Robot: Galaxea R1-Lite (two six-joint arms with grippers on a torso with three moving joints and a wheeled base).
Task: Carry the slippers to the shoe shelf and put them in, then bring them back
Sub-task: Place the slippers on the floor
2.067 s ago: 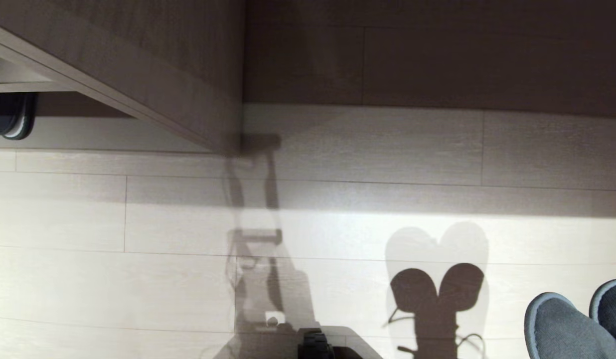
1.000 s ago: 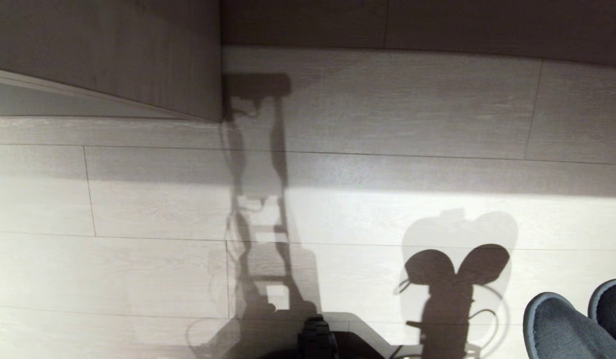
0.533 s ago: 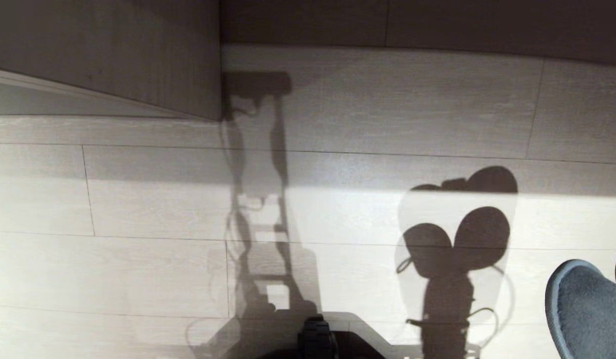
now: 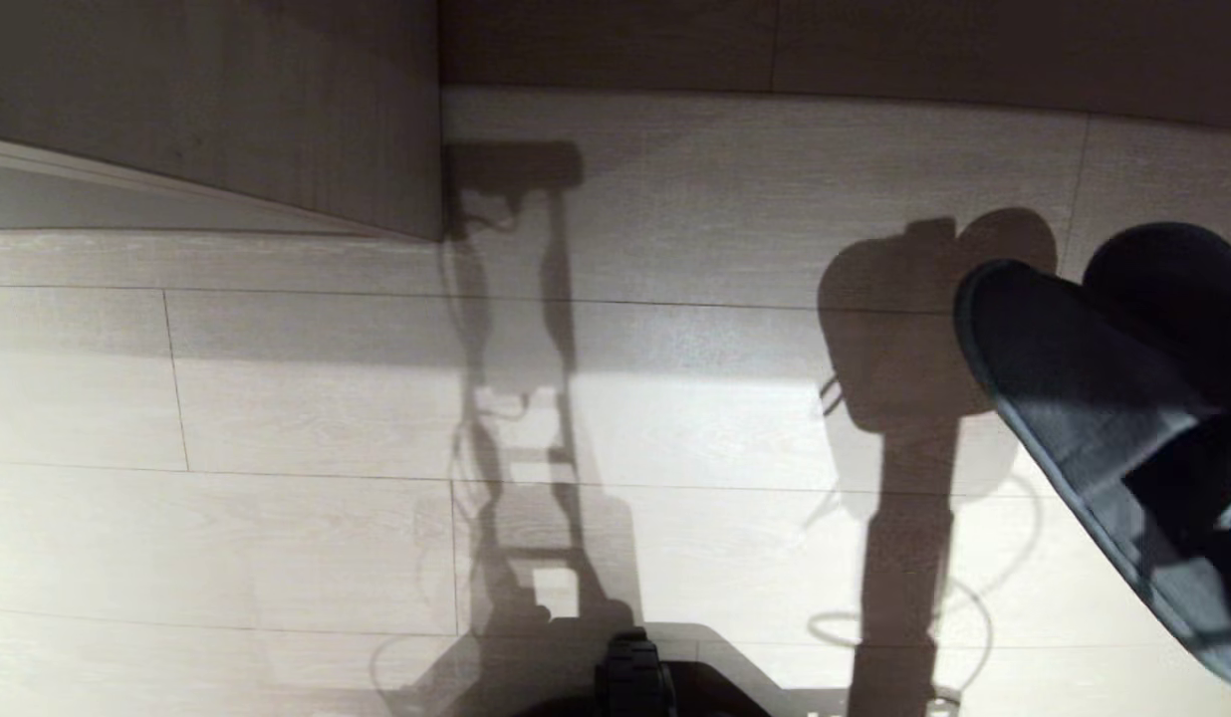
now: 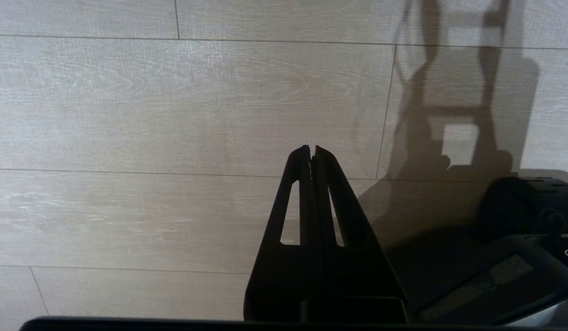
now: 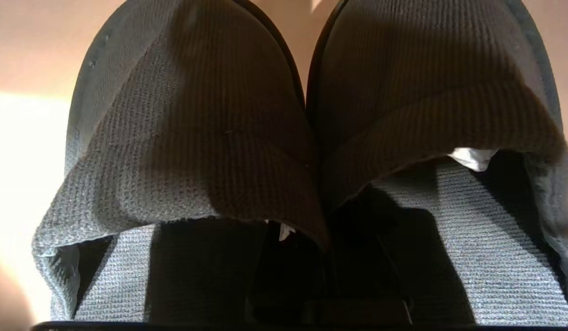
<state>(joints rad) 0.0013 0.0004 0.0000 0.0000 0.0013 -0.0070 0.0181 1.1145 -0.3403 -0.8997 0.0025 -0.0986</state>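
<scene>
Lowered since before, the dark grey knitted fabric slippers (image 4: pixel 1094 398) hang pinched in the right gripper (image 6: pixel 327 257), above the pale wood-plank floor (image 4: pixel 277 398); left gripper (image 5: pixel 311 154) pressed together.

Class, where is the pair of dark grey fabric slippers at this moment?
In the head view, the dark grey fabric slippers hang at the right edge, above the pale wood-plank floor, held by the right hand.
</scene>
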